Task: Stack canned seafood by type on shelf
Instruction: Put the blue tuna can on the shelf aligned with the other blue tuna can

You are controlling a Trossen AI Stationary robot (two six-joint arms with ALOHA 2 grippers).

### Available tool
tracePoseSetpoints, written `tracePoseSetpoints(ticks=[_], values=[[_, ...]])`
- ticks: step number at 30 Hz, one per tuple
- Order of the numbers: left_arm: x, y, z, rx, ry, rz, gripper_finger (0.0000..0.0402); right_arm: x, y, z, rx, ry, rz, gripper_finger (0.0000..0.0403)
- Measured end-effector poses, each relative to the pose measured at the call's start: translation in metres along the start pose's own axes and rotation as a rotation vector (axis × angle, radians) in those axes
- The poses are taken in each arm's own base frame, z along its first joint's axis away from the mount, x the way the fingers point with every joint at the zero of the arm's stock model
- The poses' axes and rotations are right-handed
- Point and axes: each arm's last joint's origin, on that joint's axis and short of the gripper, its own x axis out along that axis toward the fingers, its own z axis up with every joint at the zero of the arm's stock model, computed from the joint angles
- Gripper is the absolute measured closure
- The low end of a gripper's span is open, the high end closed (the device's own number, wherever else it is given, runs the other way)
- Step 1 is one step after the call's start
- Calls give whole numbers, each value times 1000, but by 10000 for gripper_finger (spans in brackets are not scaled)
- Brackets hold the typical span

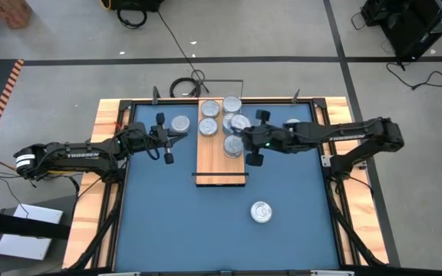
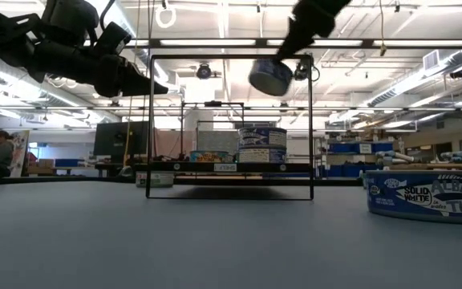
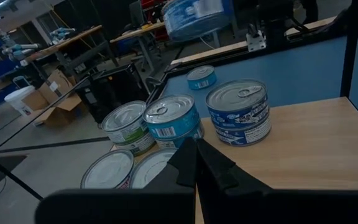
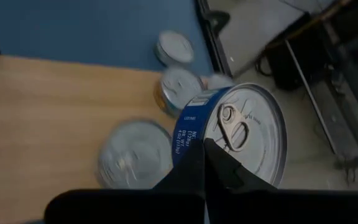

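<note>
Your right end effector (image 1: 245,147) is clamped on a blue-sided tin (image 4: 238,137) and holds it in the air over the shelf (image 1: 222,170); the low view shows that tin (image 2: 271,75) hanging well above the board, tilted. The other tins (image 1: 227,115) sit bunched at the shelf's far end, some stacked two high in the low view (image 2: 261,144), while the near end of the board is bare. One tin (image 1: 180,123) lies on the tabletop (image 1: 167,215) just left of the shelf, and another (image 1: 262,211) sits alone on the blue, well apart toward the front.

Your left end effector (image 1: 166,146) hovers beside the shelf near that left tin. It is closed.

The main risk, as I judge it, is the tilt. If you lower the held tin as it hangs, one edge meets the tin below first, and it may slide off or knock the stack. The tins on the board stand close together, so the dark fingers could also nudge a neighbour on the way down. Check the label too: several tins look alike from above, and the wrong pile is easy to pick. Keep the left arm clear of the right arm's path across the board.
</note>
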Motion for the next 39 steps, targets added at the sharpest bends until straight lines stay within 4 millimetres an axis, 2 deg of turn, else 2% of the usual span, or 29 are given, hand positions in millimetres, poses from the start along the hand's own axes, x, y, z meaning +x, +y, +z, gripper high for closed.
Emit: tracePoseSetpoints(ticks=[7,12,17,21,25,31,39], values=[[0,0,0,0,4,5,398,30,22,41,-103,1,63,403],[0,0,0,-3,6,5,398,53,33,63,-170,4,110,403],[0,0,0,-3,6,7,398,71,36,79,-219,25,149,403],[0,0,0,-3,5,8,398,83,30,89,-199,46,212,403],[0,0,0,-3,6,7,398,97,24,94,-182,88,270,403],[0,0,-1,-4,9,14,398,124,17,86,-216,162,329,403],[0,0,-1,-4,18,19,398,132,12,77,-197,186,402,403]])
